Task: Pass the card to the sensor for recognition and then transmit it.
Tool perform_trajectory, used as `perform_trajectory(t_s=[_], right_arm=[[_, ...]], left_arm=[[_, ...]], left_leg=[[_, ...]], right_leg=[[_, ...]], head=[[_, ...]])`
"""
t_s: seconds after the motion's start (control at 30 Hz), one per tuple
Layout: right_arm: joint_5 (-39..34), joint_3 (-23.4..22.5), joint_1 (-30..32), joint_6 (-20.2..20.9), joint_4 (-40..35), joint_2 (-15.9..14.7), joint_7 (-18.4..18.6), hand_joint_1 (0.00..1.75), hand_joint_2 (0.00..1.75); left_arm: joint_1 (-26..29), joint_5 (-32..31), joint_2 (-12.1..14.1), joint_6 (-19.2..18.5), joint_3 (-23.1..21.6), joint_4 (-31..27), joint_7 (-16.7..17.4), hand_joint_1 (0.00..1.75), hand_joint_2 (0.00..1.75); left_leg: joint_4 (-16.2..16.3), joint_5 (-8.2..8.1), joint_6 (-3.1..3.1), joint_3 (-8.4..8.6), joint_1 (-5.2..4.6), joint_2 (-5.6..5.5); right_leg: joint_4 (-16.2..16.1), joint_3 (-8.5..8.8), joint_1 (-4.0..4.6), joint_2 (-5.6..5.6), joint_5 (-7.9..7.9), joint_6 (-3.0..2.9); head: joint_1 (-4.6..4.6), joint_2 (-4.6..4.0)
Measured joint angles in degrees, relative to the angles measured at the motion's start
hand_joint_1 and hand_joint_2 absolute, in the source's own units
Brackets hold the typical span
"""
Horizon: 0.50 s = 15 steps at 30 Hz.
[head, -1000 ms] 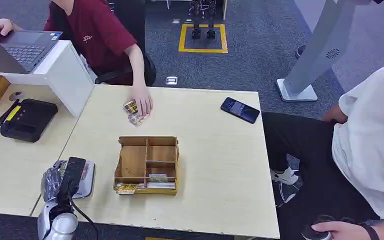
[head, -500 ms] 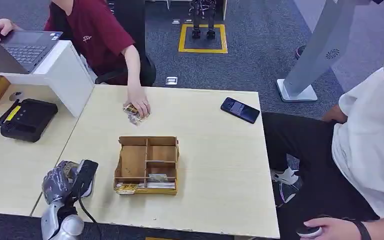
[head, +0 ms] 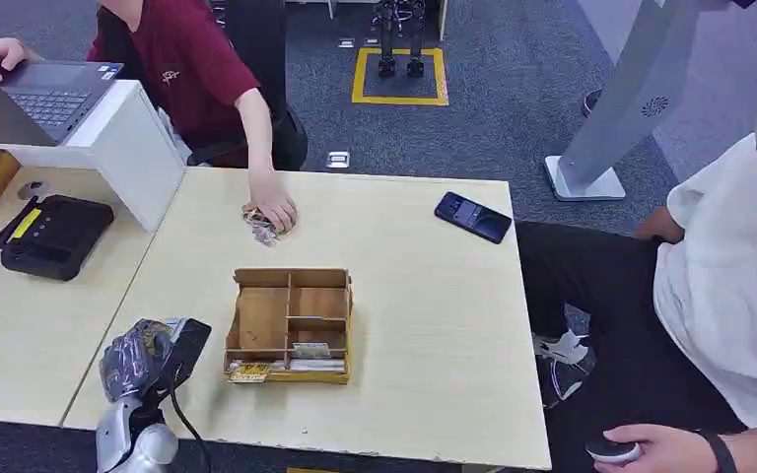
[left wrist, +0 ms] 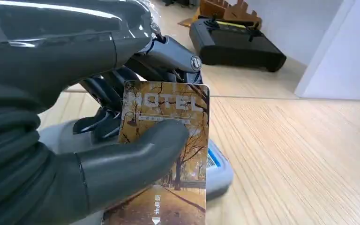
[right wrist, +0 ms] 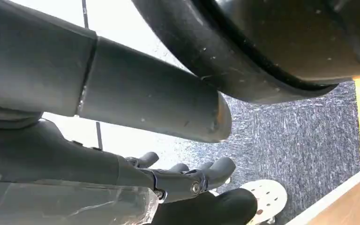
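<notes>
My glossy grey plastic left hand (left wrist: 75, 154) pinches a shiny printed autumn-scene hotel card (left wrist: 168, 154). At two o'clock, the pale table (left wrist: 300, 154) shows smooth matt woodgrain; the black controller (left wrist: 236, 44) looks matt plastic.

a pale wooden table (head: 434, 325) carries a wooden divided box (head: 289, 324) near its middle, a dark phone (head: 473, 217) toward 1 o'clock, and small cards (head: 259, 225) at 11 o'clock under a person's hand (head: 274, 208).
</notes>
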Motion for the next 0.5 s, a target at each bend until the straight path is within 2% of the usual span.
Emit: perform_trajectory(t_s=[0.13, 0.23, 0.5], right_arm=[[0.0, 0.0, 0.0, 0.0, 0.0, 0.0, 0.0, 0.0, 0.0], [0.0, 0.0, 0.0, -0.1, 0.0, 0.0, 0.0, 0.0, 0.0], [-0.2, 0.0, 0.1, -0.6, 0.0, 0.0, -0.3, 0.0, 0.0]], left_arm=[[0.0, 0.8, -0.2, -0.4, 0.0, 0.0, -0.5, 1.75, 1.75], [0.0, 3.5, -0.4, -1.0, 0.0, -0.1, -2.7, 1.75, 1.75], [1.0, 21.1, -2.2, -4.4, -0.5, -5.8, -12.5, 1.75, 1.75]], left_leg=[[0.0, 0.0, 0.0, 0.02, 0.01, 0.02], [0.0, 0.01, 0.0, 0.02, 0.01, 0.01], [0.0, 0.0, 0.01, -0.04, 0.01, 0.02]], right_leg=[[0.0, -0.01, 0.01, 0.04, 0.02, -0.04], [0.0, -0.01, 0.01, 0.03, 0.02, -0.04], [0.0, -0.03, 0.01, 0.04, 0.03, -0.03]], head=[[0.0, 0.0], [0.0, 0.0], [0.0, 0.0]])
